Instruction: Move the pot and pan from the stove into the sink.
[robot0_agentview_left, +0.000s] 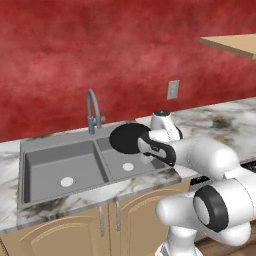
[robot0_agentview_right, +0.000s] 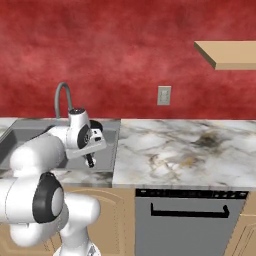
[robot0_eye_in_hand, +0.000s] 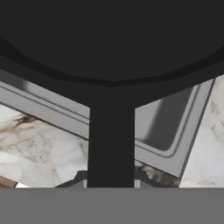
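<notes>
Gripper (robot0_agentview_left: 146, 150) clamped on handle of black frying pan (robot0_agentview_left: 127, 138) — pan held above right basin of steel double sink (robot0_agentview_left: 60, 167). Marble countertop (robot0_agentview_right: 185, 150), red wall (robot0_agentview_left: 75, 55), wood cabinets (robot0_agentview_left: 75, 230) below.

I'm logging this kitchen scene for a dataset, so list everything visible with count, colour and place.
pan: one, matte black, held by its handle above the right basin
sink: one, grey steel, two basins, set in the counter
faucet: one, grey, curved, behind the sink
counter: one, white marble with brown veins, along the wall
wall outlet: one, beige, on the red wall
shelf: one, light wood, upper right
dishwasher: one, grey, under the counter
cabinet doors: light wood, below the sink
gripper: one, shut on the pan's handle
</notes>
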